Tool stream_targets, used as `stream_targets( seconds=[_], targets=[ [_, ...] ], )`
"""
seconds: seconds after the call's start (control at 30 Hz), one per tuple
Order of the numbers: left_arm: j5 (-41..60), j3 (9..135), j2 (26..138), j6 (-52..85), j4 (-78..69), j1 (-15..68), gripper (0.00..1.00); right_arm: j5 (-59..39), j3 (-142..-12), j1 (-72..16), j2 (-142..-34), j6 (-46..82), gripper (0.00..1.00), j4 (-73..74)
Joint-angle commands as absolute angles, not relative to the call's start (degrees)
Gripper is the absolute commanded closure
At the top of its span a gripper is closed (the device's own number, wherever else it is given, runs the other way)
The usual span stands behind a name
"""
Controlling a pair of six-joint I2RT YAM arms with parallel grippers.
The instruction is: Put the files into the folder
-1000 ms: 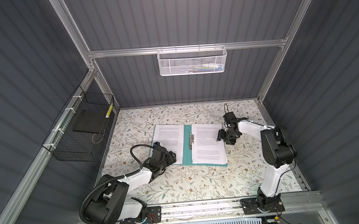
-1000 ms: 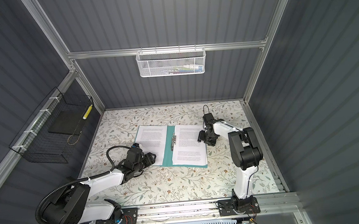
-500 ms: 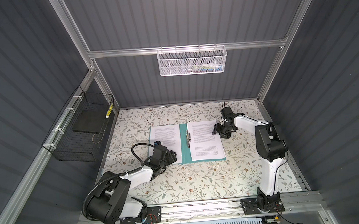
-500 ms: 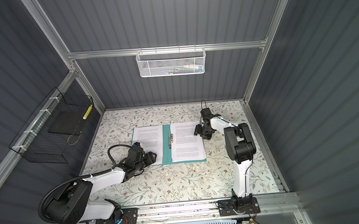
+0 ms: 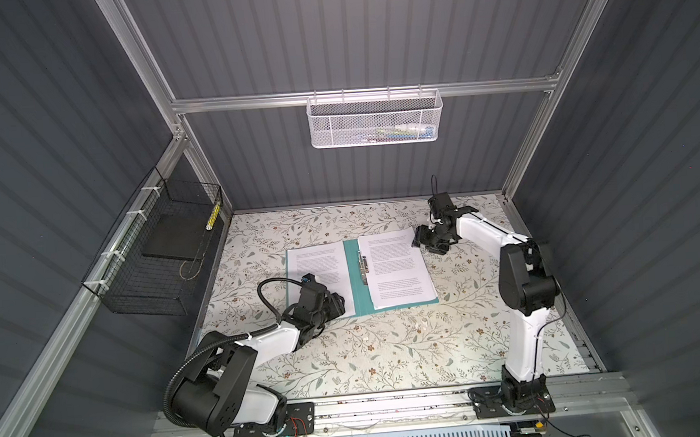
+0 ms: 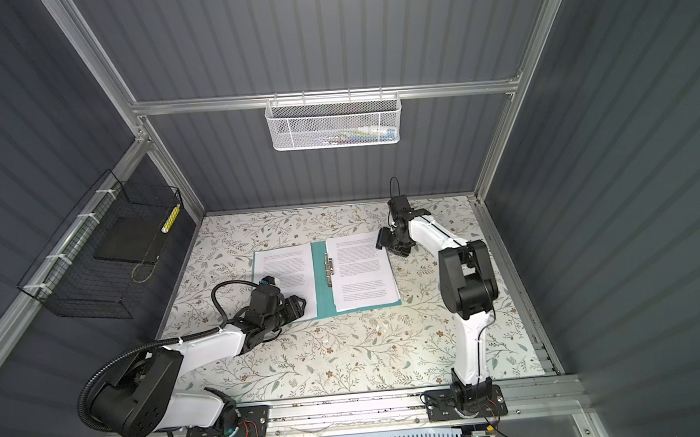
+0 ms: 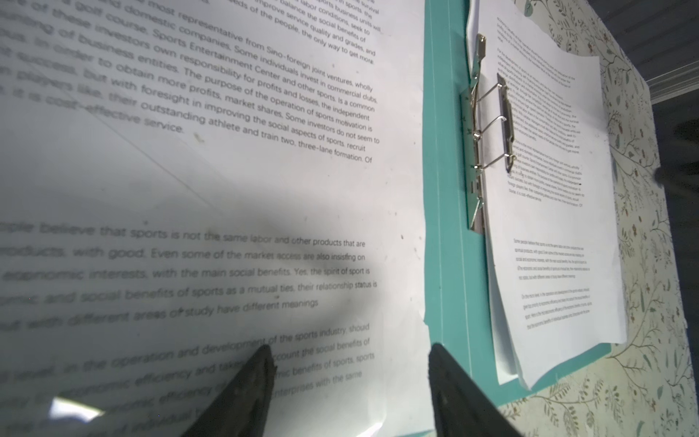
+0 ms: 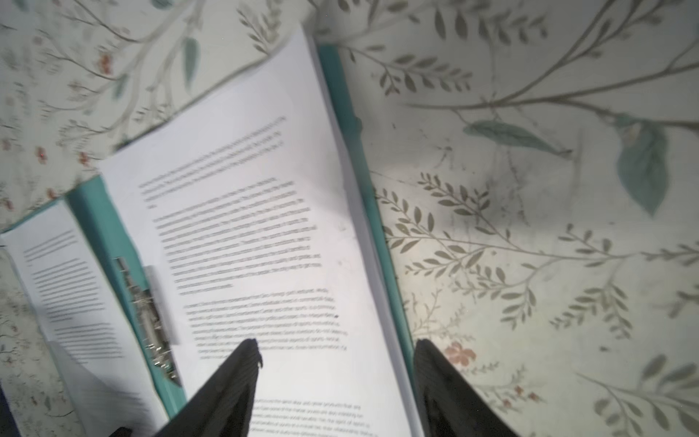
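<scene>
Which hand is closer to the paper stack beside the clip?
Right. The right hand is at the paper stack's far outer edge; the left hand is across the folder's spine, over the other sheet.

In both top views we see bright, even light from overhead on the table (image 5: 389,350), while the walls (image 5: 42,121) stay dim. The arms (image 5: 523,284) cast only short, soft shadows. Both views are sharp, though the frame posts (image 5: 138,49) lean outward toward the picture edges.

In the left wrist view the nearest print on the files (image 7: 227,170) is out of focus and the farther lines are crisp. A broad soft shadow crosses the page ahead of the left gripper (image 7: 350,350), and a small white glare spot sits close by.

The right wrist view is smeared in places. We cannot read most of the print, the page is almost washed out, and a faint grey shadow lies on the table.
</scene>
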State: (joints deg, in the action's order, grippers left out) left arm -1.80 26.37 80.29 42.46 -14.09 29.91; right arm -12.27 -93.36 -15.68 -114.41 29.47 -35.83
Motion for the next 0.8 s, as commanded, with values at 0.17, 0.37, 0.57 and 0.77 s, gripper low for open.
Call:
stream_targets(
  seconds=[0.17, 0.37, 0.57, 0.77],
  targets=[
    [-0.42, 31.39, 81.20, 38.49, -12.33, 29.26, 0.42, -32.01, -107.12, -20.92, -122.22, 26.85, 0.36, -34.63],
    [1.98, 41.64, 84.95, 32.29, -11.50, 28.04, 0.26, -33.83, -103.29, -22.01, -119.07, 28.26, 0.36, -32.37],
    [15.83, 53.87, 100.81, 30.47, -18.89, 22.60, 0.25, -35.48, -94.47, -21.84, -113.08, 29.52, 0.36, -28.43],
    [28.14, 64.89, 114.13, 31.98, -22.85, 20.97, 0.25, -36.11, -90.17, -20.45, -109.93, 29.11, 0.36, -27.43]
  ],
)
